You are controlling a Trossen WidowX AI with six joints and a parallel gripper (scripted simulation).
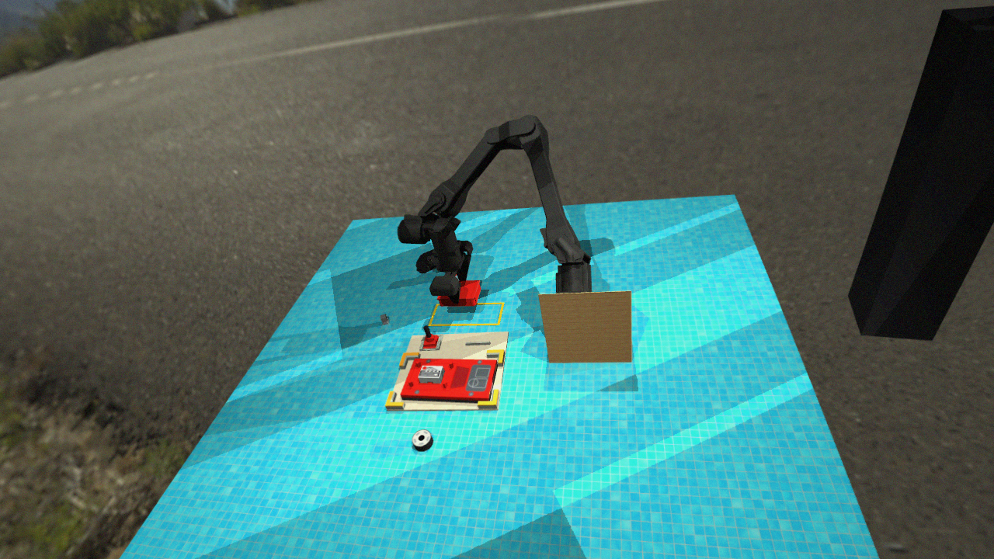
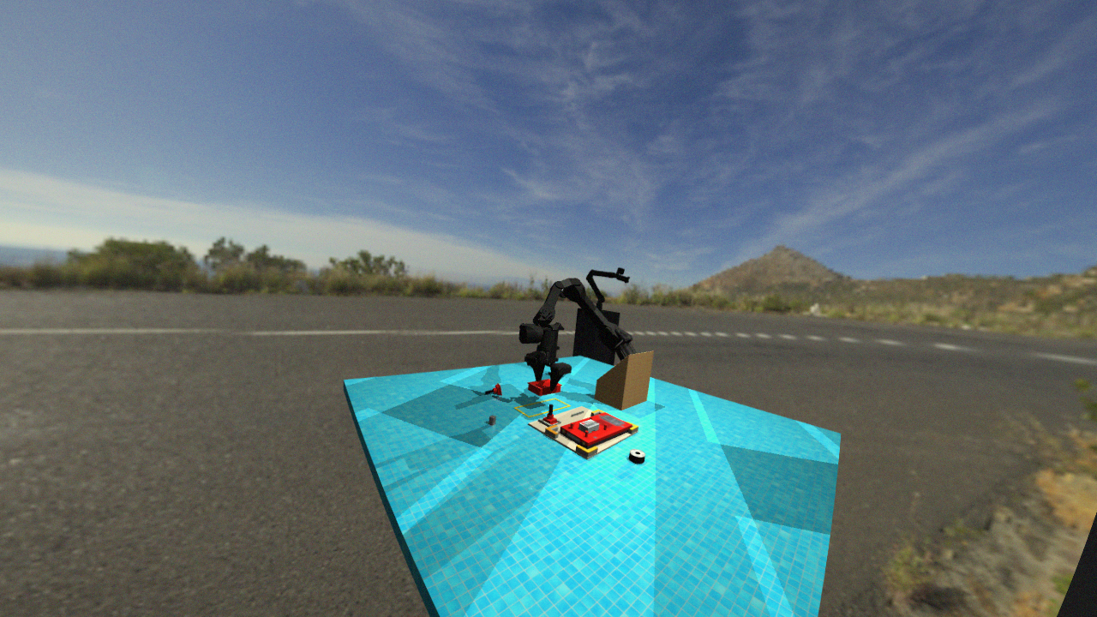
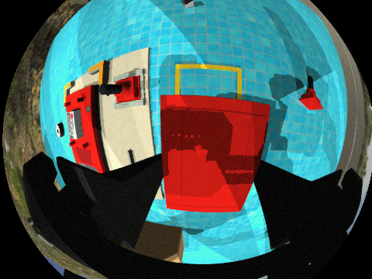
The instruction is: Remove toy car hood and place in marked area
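The red box-shaped hood (image 1: 470, 292) (image 2: 542, 387) (image 3: 209, 155) is off the car. My gripper (image 1: 461, 290) (image 2: 547, 383) (image 3: 211, 162) is shut on it, with one finger on each side. It is held above the table, mostly behind the yellow outlined area (image 1: 465, 324) (image 3: 209, 67) in the top view. In the wrist view the hood covers the near side of that outline. The red car body (image 1: 455, 390) (image 2: 575, 432) (image 3: 93, 136), with a grey engine block (image 1: 430, 373) (image 2: 589, 425), lies on the cream board (image 1: 451, 347) (image 3: 128, 132).
A red base with a black lever (image 1: 430, 341) (image 2: 549, 419) (image 3: 129, 89) stands on the board beside the outline. A cardboard box (image 1: 587, 326) (image 2: 636, 380) stands right. A wheel (image 1: 422, 439) (image 2: 636, 456), small grey piece (image 1: 384, 319) (image 2: 491, 419) and red piece (image 2: 497, 389) (image 3: 311, 100) lie around.
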